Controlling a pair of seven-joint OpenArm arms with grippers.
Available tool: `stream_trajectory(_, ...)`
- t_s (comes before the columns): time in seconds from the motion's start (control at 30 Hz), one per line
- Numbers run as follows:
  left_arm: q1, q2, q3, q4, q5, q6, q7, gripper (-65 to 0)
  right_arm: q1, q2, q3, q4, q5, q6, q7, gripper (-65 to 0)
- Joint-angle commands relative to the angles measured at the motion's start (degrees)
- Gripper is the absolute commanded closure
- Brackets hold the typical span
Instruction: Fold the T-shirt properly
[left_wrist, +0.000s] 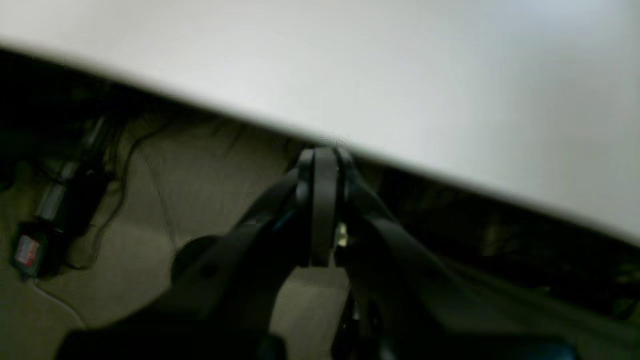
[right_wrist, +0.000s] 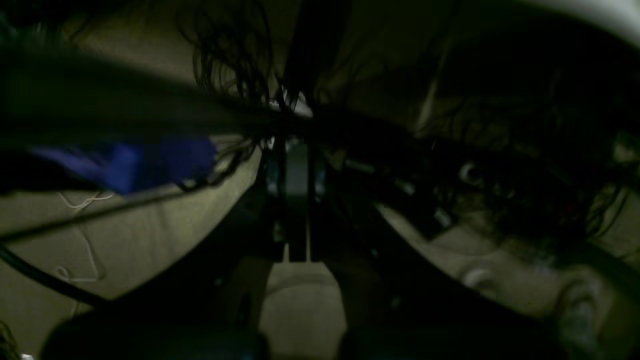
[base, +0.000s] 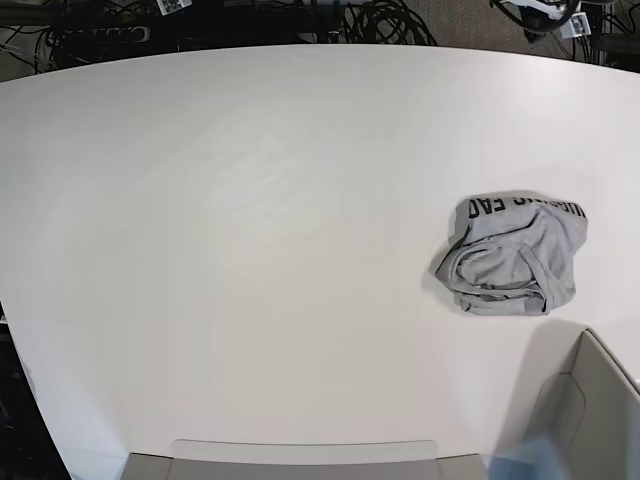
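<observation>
While the T-shirt (base: 514, 254) lies crumpled at 3 o'clock, our left gripper (left_wrist: 324, 156) and right gripper (right_wrist: 297, 150) hang off-table, jaws closed, empty; we should spread it flat first.

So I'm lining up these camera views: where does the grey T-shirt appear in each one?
Base: the T-shirt lies crumpled at right of centre on the white table, black lettering along its top edge.
Left wrist: not in it; only the table's edge above the shut left gripper.
Right wrist: not in it.
Shared landmark: the white table.
</observation>
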Motion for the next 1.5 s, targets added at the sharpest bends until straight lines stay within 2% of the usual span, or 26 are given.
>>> stream_trajectory(0.0,0.81,1.76,-0.37,-2.05,1.93,-1.91,-2.63,0.0,-0.83,0.49,-0.69,-1.80,0.14,0.54,2.09,0.0)
stream_trajectory(0.1,-0.77,5.45,-0.55,-10.67,8.87,-4.81,-9.23,0.0,0.93,2.43,-2.37,-8.75,0.05,0.54,4.99,0.0)
stream_trajectory(0.2,-4.90,6.42,-0.63,-19.64,12.74,-5.95,-13.62,0.0,4.80,2.87,-3.86,-15.78,0.05,0.54,6.66,0.0)
stream_trajectory(0.33,-11.67,5.98,-0.63,-32.82,15.64,-5.95,-15.38,0.0,12.01,3.31,-6.06,-25.28,-0.12,0.54,6.75,0.0)
stream_trajectory(0.47,-19.76,3.69,-0.63,-47.15,20.47,-5.51,-16.35,0.0,19.75,4.27,-9.40,-36.62,-2.32,0.54,6.84,0.0)
stream_trajectory(0.57,-24.94,1.85,-0.63,-60.16,22.58,-4.72,-22.15,0.0,25.99,4.01,-10.10,-46.29,-4.69,0.54,6.93,0.0)
stream_trajectory(0.67,-30.48,-0.79,-0.11,-74.76,24.43,1.26,-27.78,0.0,31.79,4.01,-10.10,-55.43,-6.19,0.54,7.45,0.0)
stream_trajectory(0.8,-38.83,-4.57,-0.02,-94.80,29.71,9.96,-35.60,0.0,39.97,4.10,-10.01,-71.26,-8.56,0.54,15.63,0.0)
stream_trajectory(0.87,-41.47,-5.89,-0.02,-95.29,31.38,13.48,-37.80,0.0,44.62,4.19,-10.01,-79.87,-10.50,0.45,19.06,0.0)
stream_trajectory(0.97,-43.76,-7.47,-0.02,-95.29,32.87,22.80,-37.80,0.0,53.77,4.19,-9.84,-94.90,-14.01,-0.34,20.64,0.0)
stream_trajectory(1.0,-43.93,-7.56,-0.02,-95.29,33.49,26.75,-37.80,0.0,56.49,4.19,-9.84,-99.21,-14.89,-1.31,20.90,0.0)
stream_trajectory(1.07,-43.85,-7.56,-0.02,-95.29,35.33,32.47,-37.80,0.0,59.83,4.19,-10.01,-100.66,-15.95,-4.91,21.08,0.0)
stream_trajectory(1.13,-44.02,-7.56,-0.02,-95.29,36.83,34.58,-37.80,0.0,60.36,4.10,-10.01,-100.66,-17.35,-8.34,21.08,0.0)
stream_trajectory(1.27,-44.11,-7.30,-0.02,-95.29,38.06,34.75,-35.69,0.0,61.50,3.75,-10.01,-100.66,-21.40,-14.06,20.64,0.0)
stream_trajectory(1.33,-44.29,-7.21,-0.11,-95.29,38.06,34.75,-34.28,0.0,61.59,2.43,-10.01,-100.66,-22.63,-15.29,20.64,0.0)
stream_trajectory(1.47,-46.13,-7.21,-0.11,-95.29,38.06,34.84,-33.67,0.0,61.50,1.11,-10.01,-100.66,-22.80,-15.29,20.64,0.0)
